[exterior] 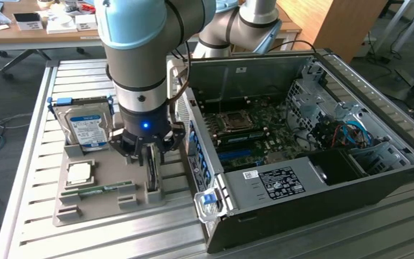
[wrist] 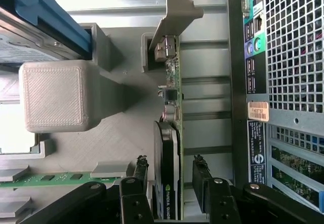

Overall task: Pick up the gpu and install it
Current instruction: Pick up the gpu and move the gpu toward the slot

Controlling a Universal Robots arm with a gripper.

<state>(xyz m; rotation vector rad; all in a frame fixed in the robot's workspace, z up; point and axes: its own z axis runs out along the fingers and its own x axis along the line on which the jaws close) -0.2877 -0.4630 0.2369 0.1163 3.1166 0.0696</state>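
While the arm hangs low over the gray parts tray (exterior: 92, 213) in the exterior view, its gripper (exterior: 149, 156) sits directly above the gpu (exterior: 151, 181), which stands on edge in its slot beside the open computer case (exterior: 322, 183). In the wrist view, the fingers (wrist: 140, 171) straddle the card, spread wide with a gap on each side, grasping nothing.

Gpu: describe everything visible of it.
The gpu stands on edge in a slot of the grey printed holder. It has a thin green board, a black fan housing with a logo, and a silver metal bracket at one end. The open gripper straddles it with a gap on each side.
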